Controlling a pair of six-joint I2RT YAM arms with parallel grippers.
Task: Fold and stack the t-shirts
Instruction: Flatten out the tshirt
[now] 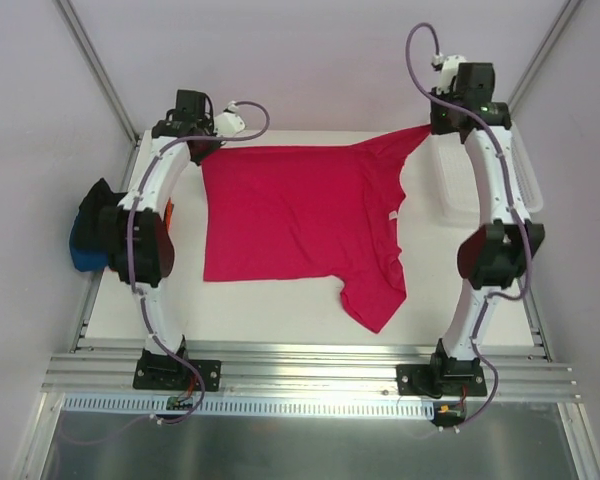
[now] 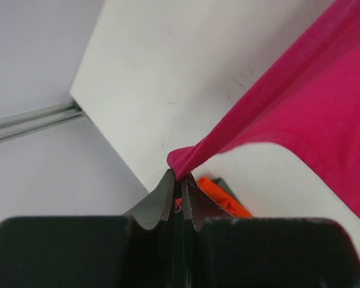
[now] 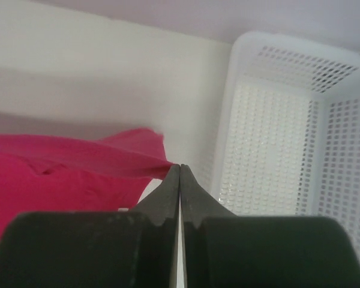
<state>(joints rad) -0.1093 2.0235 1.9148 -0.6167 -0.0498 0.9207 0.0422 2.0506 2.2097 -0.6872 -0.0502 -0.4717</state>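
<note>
A crimson-pink t-shirt (image 1: 290, 215) is held up over the white table, with one sleeve hanging toward the near edge. My left gripper (image 1: 206, 150) is shut on its far left corner, and in the left wrist view the cloth (image 2: 300, 102) runs taut up out of the left gripper (image 2: 180, 177). My right gripper (image 1: 432, 127) is shut on the far right tip, which is pulled into a point. The right wrist view shows the shirt (image 3: 60, 174) pinched at the right gripper (image 3: 180, 167). More t-shirts lie by the table's left edge: blue (image 1: 80, 250), black (image 1: 100, 195) and orange (image 1: 168, 212).
A white mesh basket (image 1: 450, 190) stands at the far right under my right arm, and the right wrist view shows this basket (image 3: 276, 150) close beside the fingers. Orange cloth (image 2: 222, 198) lies just below the left fingers. Pale walls enclose the table on three sides.
</note>
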